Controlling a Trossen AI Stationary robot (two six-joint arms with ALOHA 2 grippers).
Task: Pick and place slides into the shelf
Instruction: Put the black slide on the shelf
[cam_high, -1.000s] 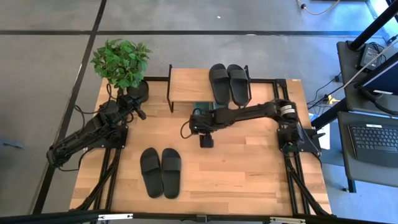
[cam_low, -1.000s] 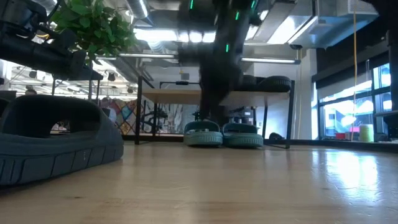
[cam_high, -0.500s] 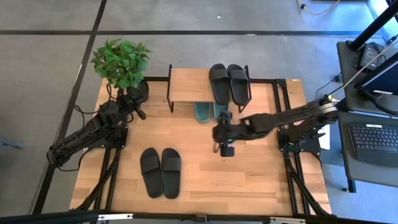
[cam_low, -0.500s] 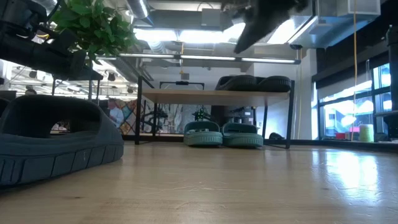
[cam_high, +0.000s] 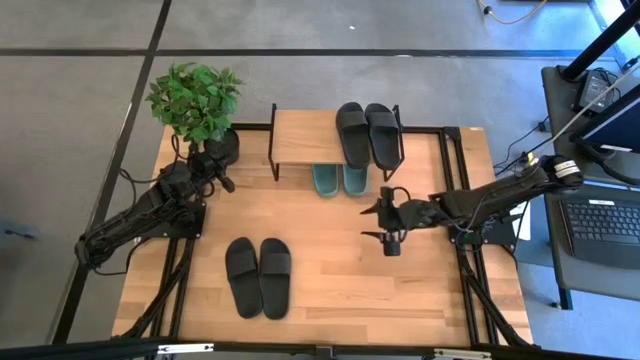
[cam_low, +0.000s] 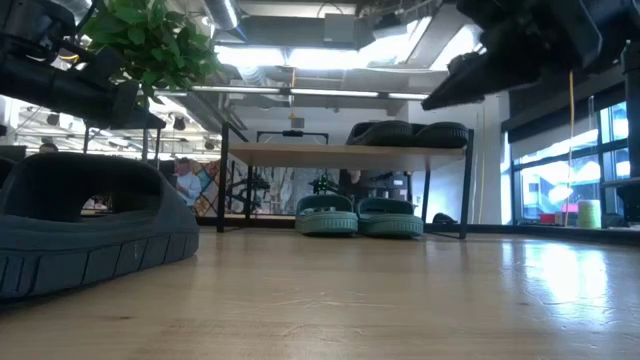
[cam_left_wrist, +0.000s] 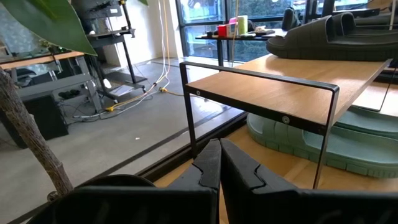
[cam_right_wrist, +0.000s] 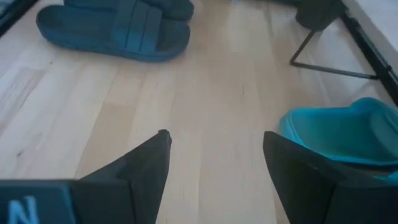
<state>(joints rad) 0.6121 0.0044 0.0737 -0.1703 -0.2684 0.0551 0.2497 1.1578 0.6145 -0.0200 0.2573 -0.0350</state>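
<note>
The shelf (cam_high: 305, 137) stands at the table's far middle. One black pair of slides (cam_high: 367, 133) lies on its top board. The green pair (cam_high: 338, 180) lies under it on the table, heels sticking out toward the near side. Another black pair (cam_high: 258, 275) lies soles down on the table at near left. My right gripper (cam_high: 370, 222) hovers open and empty above the table, just near and right of the shelf, pointing toward the table's left; its wrist view (cam_right_wrist: 214, 146) shows the black pair (cam_right_wrist: 118, 28) ahead. My left gripper (cam_high: 225, 182) is shut and empty beside the plant pot.
A potted green plant (cam_high: 195, 105) stands at the table's far left corner, next to the shelf's left legs (cam_high: 274, 160). Bare wooden tabletop (cam_high: 340, 280) lies between the black pair and the right arm. In the low view a person (cam_low: 185, 180) shows in the room behind.
My right gripper has drawn back from the shelf's lower tier toward the table's right edge and a little toward the near edge. The green pair stays where it was under the shelf.
</note>
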